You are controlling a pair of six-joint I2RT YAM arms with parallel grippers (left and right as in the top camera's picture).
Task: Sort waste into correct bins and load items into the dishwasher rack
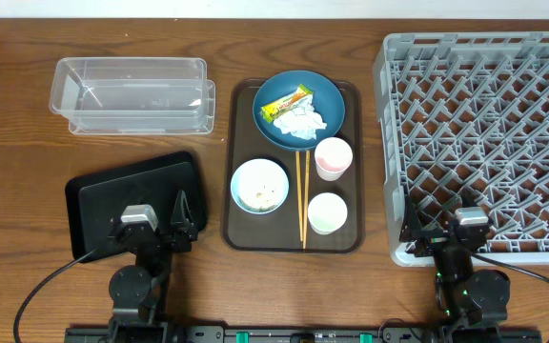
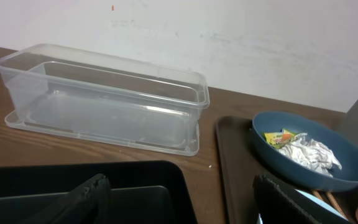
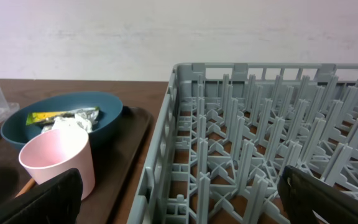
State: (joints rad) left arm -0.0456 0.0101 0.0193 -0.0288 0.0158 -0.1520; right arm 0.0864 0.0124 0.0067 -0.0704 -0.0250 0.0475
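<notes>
A brown serving tray (image 1: 349, 95) holds a blue plate (image 1: 327, 97) with a crumpled white tissue (image 1: 303, 122) and a yellow-green wrapper (image 1: 286, 103). On it too are a pink cup (image 1: 333, 157), a white cup (image 1: 326, 212), a white bowl (image 1: 259, 185) with rice scraps, and two chopsticks (image 1: 302, 195). The clear tub (image 1: 132, 93) is at the back left, the black tray (image 1: 93, 205) at the front left. The grey rack (image 1: 484, 133) fills the right. My left gripper (image 1: 158, 229) is open over the black tray's front. My right gripper (image 1: 443, 227) is open at the rack's front left corner.
In the left wrist view the clear tub (image 2: 104, 99) lies ahead, the plate (image 2: 309, 149) to the right. In the right wrist view the pink cup (image 3: 58, 158) stands left of the rack's wall (image 3: 160, 143). Bare wooden table lies between tub and black tray.
</notes>
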